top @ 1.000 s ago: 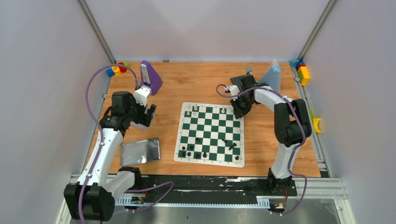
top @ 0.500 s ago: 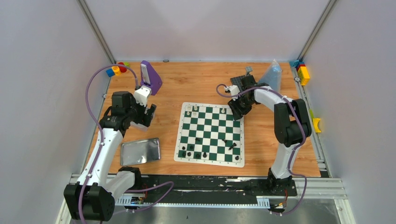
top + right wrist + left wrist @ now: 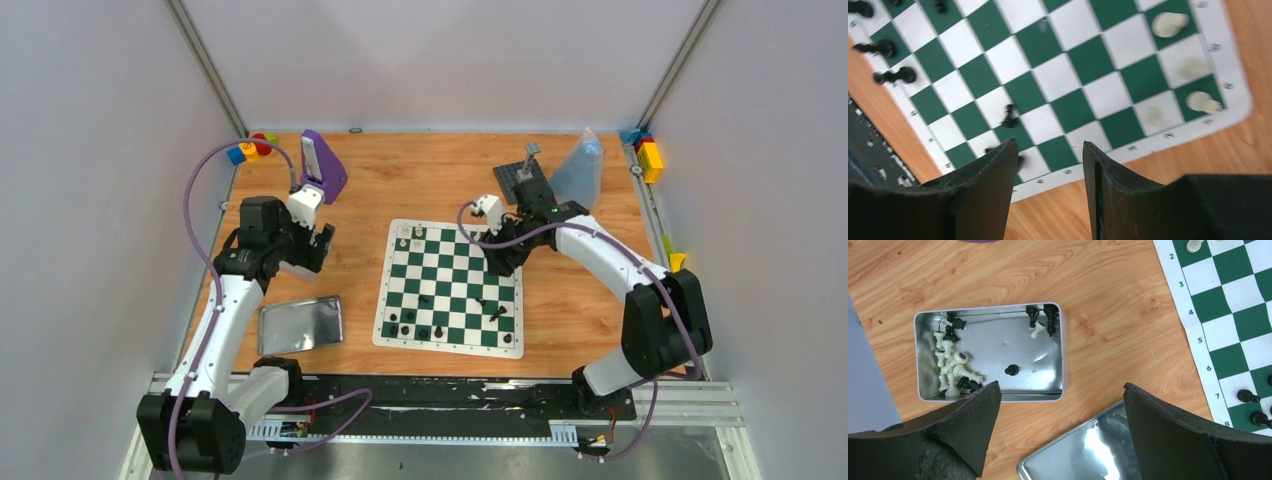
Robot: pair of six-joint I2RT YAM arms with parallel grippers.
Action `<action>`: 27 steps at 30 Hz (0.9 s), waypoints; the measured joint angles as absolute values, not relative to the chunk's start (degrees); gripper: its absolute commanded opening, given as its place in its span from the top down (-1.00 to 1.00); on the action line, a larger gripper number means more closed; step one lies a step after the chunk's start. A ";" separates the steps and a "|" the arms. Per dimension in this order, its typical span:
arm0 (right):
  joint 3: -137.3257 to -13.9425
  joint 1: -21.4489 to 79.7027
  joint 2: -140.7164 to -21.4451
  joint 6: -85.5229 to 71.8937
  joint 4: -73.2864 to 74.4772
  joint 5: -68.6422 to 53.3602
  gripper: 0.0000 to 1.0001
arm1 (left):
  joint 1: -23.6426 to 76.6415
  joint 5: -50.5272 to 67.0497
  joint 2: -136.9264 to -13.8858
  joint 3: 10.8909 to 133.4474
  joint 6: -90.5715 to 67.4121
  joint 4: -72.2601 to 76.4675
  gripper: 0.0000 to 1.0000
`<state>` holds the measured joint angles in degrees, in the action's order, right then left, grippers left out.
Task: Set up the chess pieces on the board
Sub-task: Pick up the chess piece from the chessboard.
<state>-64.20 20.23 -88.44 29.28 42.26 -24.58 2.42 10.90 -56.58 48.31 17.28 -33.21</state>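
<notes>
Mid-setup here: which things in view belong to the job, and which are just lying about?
Job: chess pieces, board, tin holding more pieces.
Lying about: tin lid, purple stand, toy blocks, grey baseplate, plastic bag.

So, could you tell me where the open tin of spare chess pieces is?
In the left wrist view, the tin lies on the table left of the board, just beyond the shiny lid, directly under the left gripper.
</notes>
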 measured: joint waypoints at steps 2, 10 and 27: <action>-61.54 23.99 -86.26 29.39 42.30 -24.60 -0.02 | 2.42 10.90 -56.58 48.31 17.28 -33.21 -1.00; -52.47 38.28 -84.38 30.17 41.95 -19.62 0.00 | 2.42 11.03 -56.58 48.31 17.28 -33.21 -1.00; -59.31 46.22 -84.23 28.40 35.14 -23.83 0.12 | 2.24 24.16 -57.34 48.27 21.43 -35.44 -1.00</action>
